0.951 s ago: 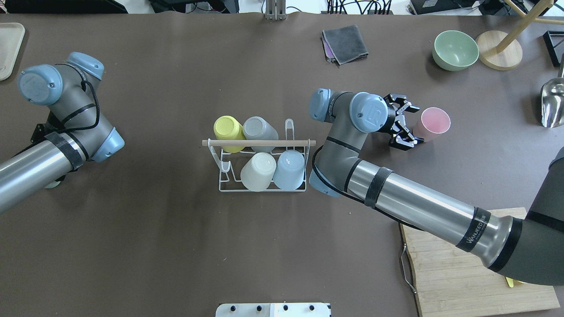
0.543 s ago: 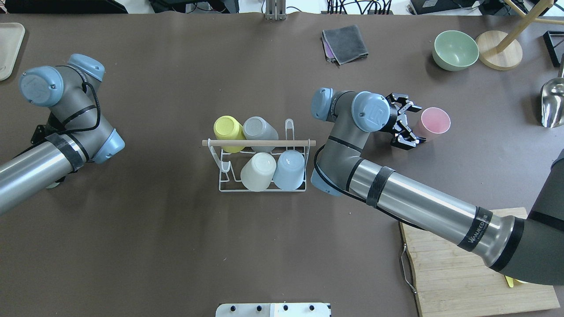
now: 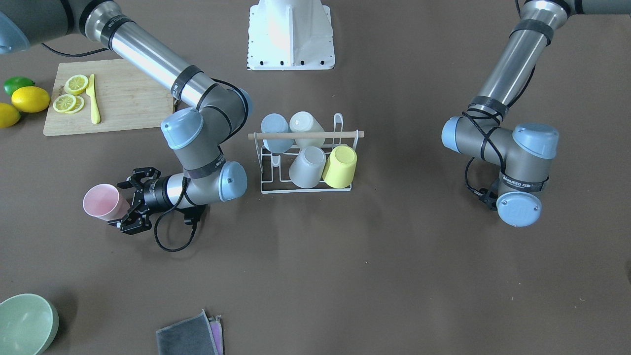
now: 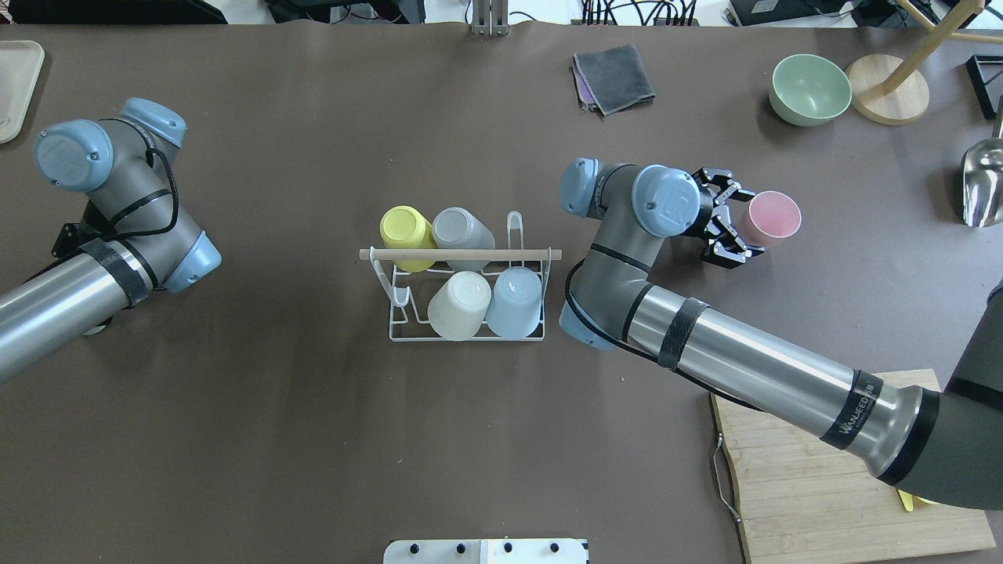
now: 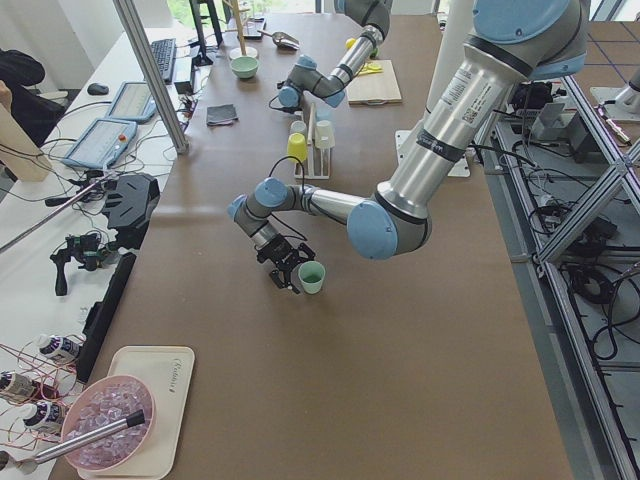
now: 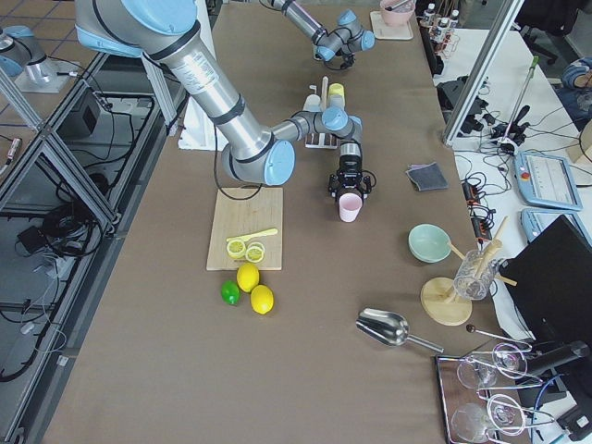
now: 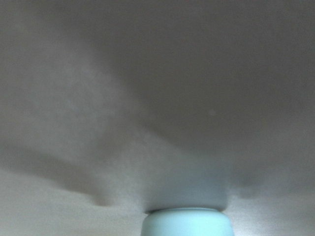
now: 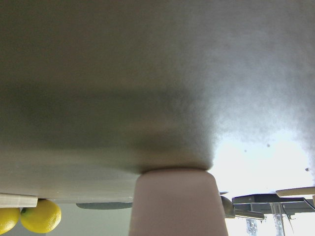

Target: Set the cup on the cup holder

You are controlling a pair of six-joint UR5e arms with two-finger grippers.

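Note:
The cup holder, a white wire rack with a wooden rod on top, stands mid-table and also shows in the front view. It carries a yellow cup, a grey, a cream and a blue cup, all upside down. A pink cup stands upright to its right. My right gripper is low at the table, its jaws open on either side of the pink cup's lower part. My left gripper is beside a pale green cup. Its jaws are open.
A wooden cutting board with lemon slices lies at the near right. A green bowl, a wooden stand and a metal scoop are at the far right. A folded grey cloth lies at the back.
My right arm has moved a little to the right, so its open jaws reach further around the pink cup. The left arm has barely moved.

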